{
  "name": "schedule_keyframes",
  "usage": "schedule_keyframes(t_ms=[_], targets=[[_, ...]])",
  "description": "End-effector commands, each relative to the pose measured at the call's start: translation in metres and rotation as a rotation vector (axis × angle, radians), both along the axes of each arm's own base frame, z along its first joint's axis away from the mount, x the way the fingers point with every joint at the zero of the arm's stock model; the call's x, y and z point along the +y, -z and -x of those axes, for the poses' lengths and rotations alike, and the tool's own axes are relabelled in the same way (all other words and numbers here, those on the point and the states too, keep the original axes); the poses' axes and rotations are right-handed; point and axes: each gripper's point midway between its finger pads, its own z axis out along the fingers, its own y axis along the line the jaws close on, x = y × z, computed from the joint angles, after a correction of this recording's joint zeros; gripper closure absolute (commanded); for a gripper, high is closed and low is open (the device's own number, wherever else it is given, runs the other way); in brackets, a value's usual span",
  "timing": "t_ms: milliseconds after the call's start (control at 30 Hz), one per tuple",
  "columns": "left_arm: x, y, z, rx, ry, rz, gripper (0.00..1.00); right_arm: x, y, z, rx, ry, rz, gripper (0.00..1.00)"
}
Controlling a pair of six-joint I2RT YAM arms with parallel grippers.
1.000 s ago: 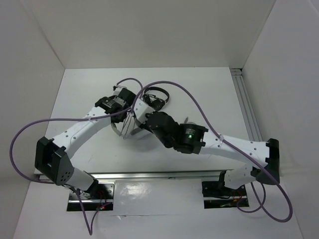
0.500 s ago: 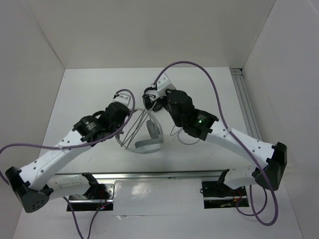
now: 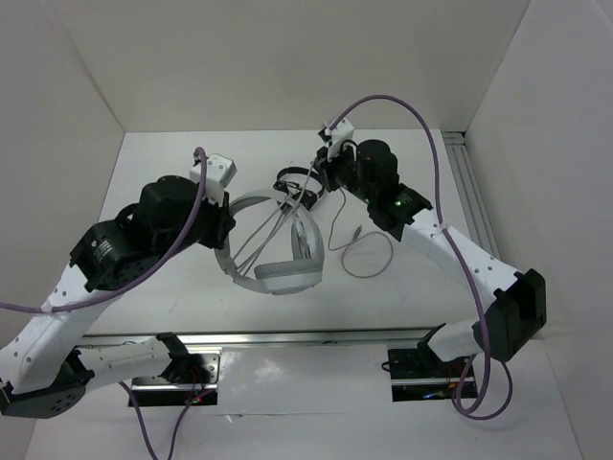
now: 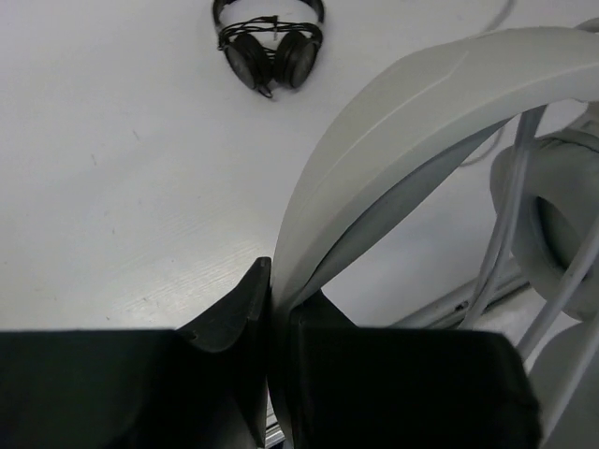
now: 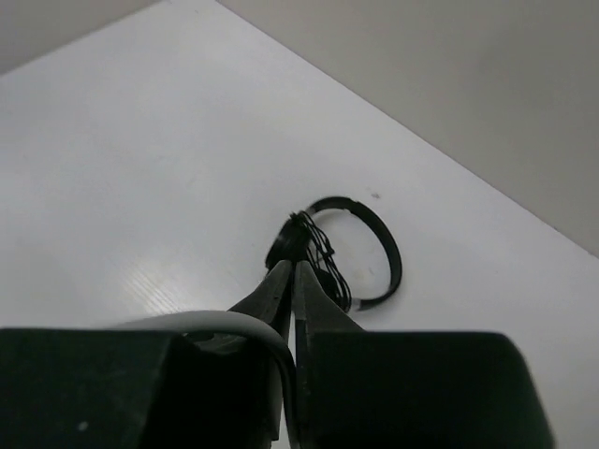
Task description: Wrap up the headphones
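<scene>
The white and light-grey headphones hang in mid-table with the headband arching up. My left gripper is shut on the headband's left end; in the left wrist view my left gripper pinches the band, with a grey ear pad and cable strands at the right. Several turns of thin grey cable cross the band. My right gripper is shut on the cable just behind the headphones; in the right wrist view the cable curves over my right gripper. The loose cable end lies to the right.
Small black headphones lie just behind the white ones, right under my right gripper; they also show in the left wrist view and the right wrist view. An aluminium rail runs along the table's right edge. White walls enclose the table.
My left arm has risen, lifting the headphones by the band. My right gripper has pulled back and to the right with the cable, drawing it across the band.
</scene>
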Motion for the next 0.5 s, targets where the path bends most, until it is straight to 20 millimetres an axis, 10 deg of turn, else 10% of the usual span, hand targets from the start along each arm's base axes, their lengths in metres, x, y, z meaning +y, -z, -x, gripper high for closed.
schedule_keyframes(t_ms=[0,467], targets=[[-0.024,-0.036,0.031,-0.013,0.218,0.094,1.0,0.011,-0.021,0.006,-0.017,-0.156,-0.17,0.87],[-0.022,-0.114,0.002,-0.17,0.049,0.275,1.0,0.113,0.043,0.074,0.183,-0.652,-0.497,0.62]])
